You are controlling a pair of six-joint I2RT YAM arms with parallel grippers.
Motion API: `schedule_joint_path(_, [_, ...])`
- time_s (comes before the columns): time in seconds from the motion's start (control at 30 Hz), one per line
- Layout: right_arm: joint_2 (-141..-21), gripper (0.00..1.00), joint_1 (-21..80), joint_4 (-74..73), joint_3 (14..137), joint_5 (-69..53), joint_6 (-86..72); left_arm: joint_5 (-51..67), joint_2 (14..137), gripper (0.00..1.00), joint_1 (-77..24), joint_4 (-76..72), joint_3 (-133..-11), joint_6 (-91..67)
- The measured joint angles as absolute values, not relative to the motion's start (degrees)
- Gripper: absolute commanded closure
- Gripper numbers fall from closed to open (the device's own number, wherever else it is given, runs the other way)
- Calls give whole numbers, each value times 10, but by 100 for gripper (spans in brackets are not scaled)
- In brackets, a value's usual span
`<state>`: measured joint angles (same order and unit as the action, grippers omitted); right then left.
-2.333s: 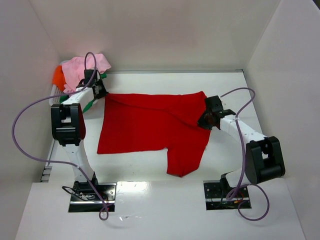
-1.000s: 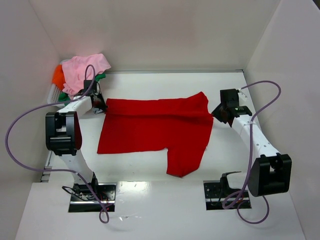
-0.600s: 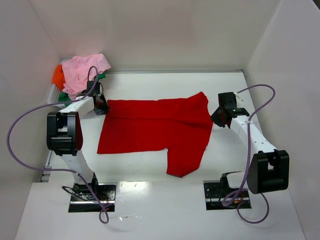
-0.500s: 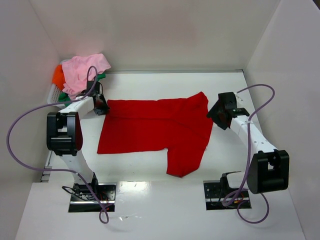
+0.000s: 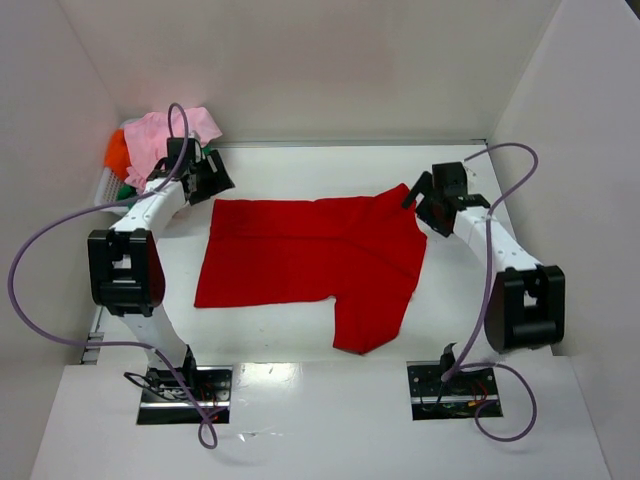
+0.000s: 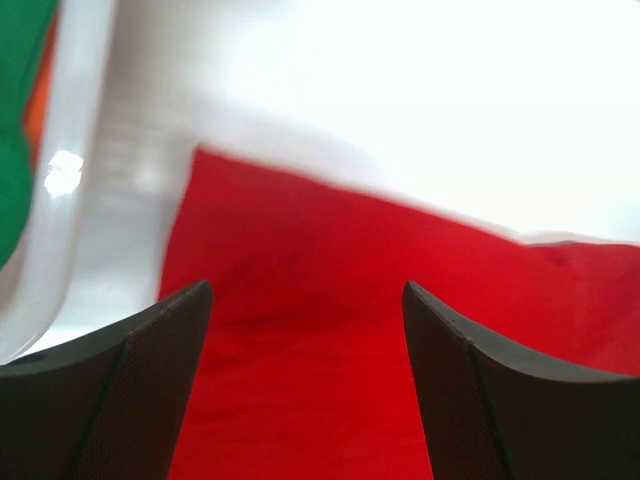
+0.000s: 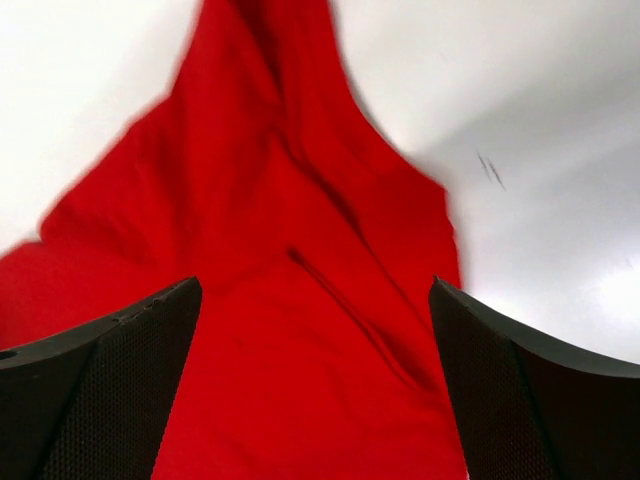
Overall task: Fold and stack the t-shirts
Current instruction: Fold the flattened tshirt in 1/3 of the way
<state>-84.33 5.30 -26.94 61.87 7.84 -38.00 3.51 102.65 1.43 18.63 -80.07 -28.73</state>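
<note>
A bright red t-shirt lies spread flat on the white table, one sleeve pointing toward the near edge. My left gripper hovers open just above the shirt's far left corner, nothing between its fingers. At the far right corner of the shirt my right gripper is open as well and holds nothing. A light pink shirt, an orange one and a green one are piled at the far left corner.
The pile of shirts rests in a white tray at the table's left edge. White walls close in the table on the left, back and right. Purple cables loop off both arms.
Both grippers have opened, let go of the red shirt's far left corner and right edge and lifted slightly toward the back. The shirt now lies flat on the table.
</note>
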Motion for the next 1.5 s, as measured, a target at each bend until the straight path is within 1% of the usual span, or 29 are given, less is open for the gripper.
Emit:
schedule_joint_path(0.1, [-898, 0, 53, -230, 653, 74, -363, 58, 1031, 16, 10, 154, -812, -288])
schedule_joint_path(0.13, [-916, 0, 53, -220, 665, 73, -357, 66, 1036, 17, 9, 140, -814, -288])
schedule_joint_path(0.17, [-933, 2, 53, -210, 674, 72, -351, 73, 1043, 17, 9, 127, -814, -287])
schedule_joint_path(0.23, [-973, 7, 53, -199, 703, 69, -339, 88, 1061, 19, 8, 104, -814, -287])
schedule_joint_path(0.27, [-992, 14, 53, -192, 719, 66, -333, 96, 1073, 20, 8, 95, -814, -287])
schedule_joint_path(0.33, [-1028, 20, 53, -174, 741, 60, -323, 109, 1096, 21, 8, 80, -814, -286])
schedule_joint_path(0.4, [-1055, 27, 53, -162, 753, 56, -317, 118, 1116, 27, 5, 72, -814, -285])
schedule_joint_path(0.43, [-1067, 27, 53, -158, 756, 54, -315, 121, 1124, 27, 5, 70, -814, -285])
schedule_joint_path(0.53, [-1091, 33, 53, -153, 764, 51, -310, 125, 1139, 29, 4, 63, -814, -284])
schedule_joint_path(0.57, [-1099, 33, 53, -152, 770, 51, -309, 126, 1142, 31, 4, 61, -814, -285])
schedule_joint_path(0.6, [-1108, 36, 53, -150, 777, 51, -308, 125, 1145, 31, 4, 59, -814, -285])
schedule_joint_path(0.67, [-1129, 36, 53, -149, 797, 50, -303, 125, 1148, 36, 4, 59, -814, -284])
schedule_joint_path(0.77, [-1158, 36, 52, -142, 828, 46, -300, 121, 1154, 42, 3, 60, -818, -286])
schedule_joint_path(0.8, [-1166, 36, 51, -142, 838, 45, -299, 119, 1158, 42, 3, 60, -822, -285])
schedule_joint_path(0.83, [-1174, 38, 51, -141, 848, 44, -297, 117, 1162, 44, 3, 60, -826, -286])
schedule_joint_path(0.9, [-1189, 40, 51, -142, 870, 43, -294, 114, 1170, 45, 2, 60, -833, -287])
schedule_joint_path(1.0, [-1218, 45, 51, -142, 910, 41, -288, 105, 1181, 45, 2, 60, -837, -288])
schedule_joint_path(1.07, [-1233, 52, 51, -142, 926, 41, -286, 100, 1187, 45, 2, 64, -837, -289])
schedule_joint_path(1.33, [-1265, 52, 46, -163, 955, 37, -284, 86, 1197, 48, 2, 75, -837, -290])
schedule_joint_path(1.4, [-1268, 50, 44, -165, 956, 36, -284, 81, 1197, 49, 2, 75, -838, -289])
schedule_joint_path(1.47, [-1269, 50, 44, -168, 956, 36, -284, 77, 1199, 56, 2, 77, -839, -290])
schedule_joint_path(1.5, [-1269, 53, 43, -169, 956, 36, -284, 75, 1199, 67, 2, 77, -839, -291])
